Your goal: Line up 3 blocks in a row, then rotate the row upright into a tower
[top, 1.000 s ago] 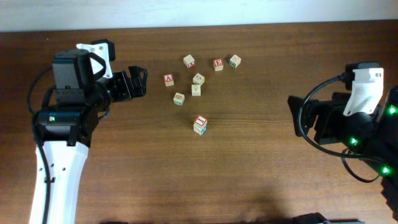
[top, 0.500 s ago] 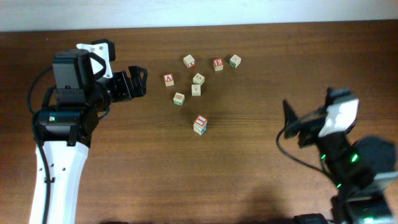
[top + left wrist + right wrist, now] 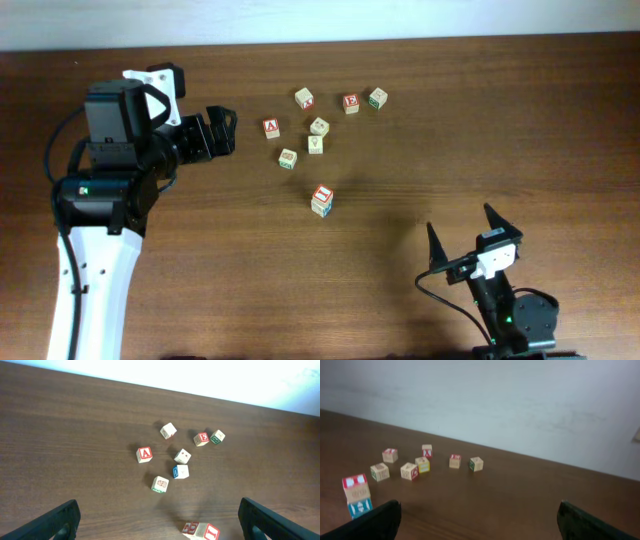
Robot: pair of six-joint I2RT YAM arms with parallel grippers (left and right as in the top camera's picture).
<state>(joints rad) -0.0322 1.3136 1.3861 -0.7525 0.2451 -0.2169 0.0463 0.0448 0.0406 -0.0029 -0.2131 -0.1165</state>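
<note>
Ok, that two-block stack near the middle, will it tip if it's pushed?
Likely, if pushed high. The stack is one cube resting on another, and the upper block seems slightly offset from the lower block, so it could slide off or topple. Both look like rigid wood with flat faces, so neither should roll or squash.

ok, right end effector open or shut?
Open. The right end effector is spread wide in the overhead and wrist views, with nothing between.
</note>
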